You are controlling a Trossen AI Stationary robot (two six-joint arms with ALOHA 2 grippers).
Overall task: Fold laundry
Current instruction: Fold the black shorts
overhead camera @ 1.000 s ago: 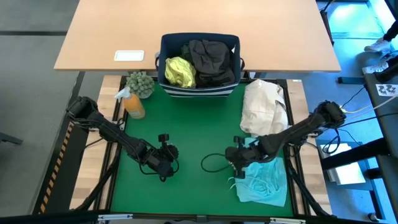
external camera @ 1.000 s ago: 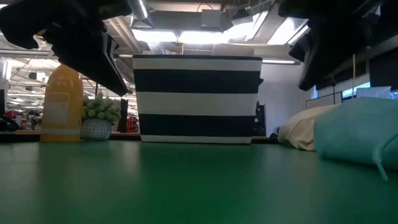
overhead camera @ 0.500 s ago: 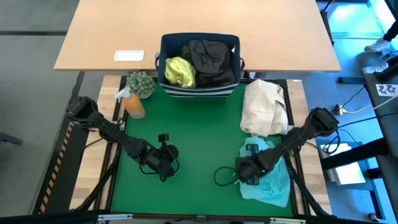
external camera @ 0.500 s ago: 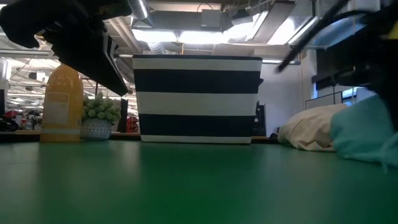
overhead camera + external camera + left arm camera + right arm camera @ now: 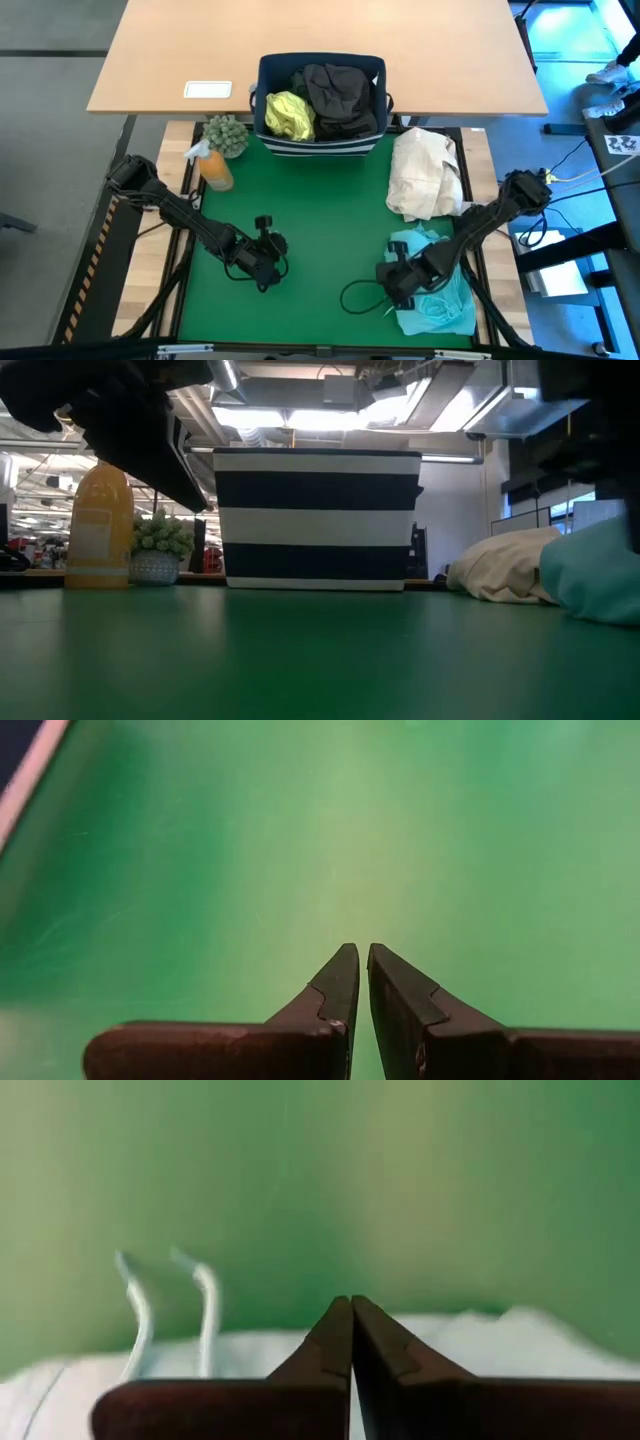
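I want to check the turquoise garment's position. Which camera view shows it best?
The high view: the whole turquoise garment lies crumpled at the mat's right front, under the right gripper. The low view shows only one edge; the right wrist view a pale strip with drawstrings; the left wrist view nothing.

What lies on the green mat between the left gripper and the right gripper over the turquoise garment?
In the high view, only bare green mat separates the left gripper from the right gripper at the crumpled turquoise cloth garment, apart from a dark cable loop beside the right gripper.
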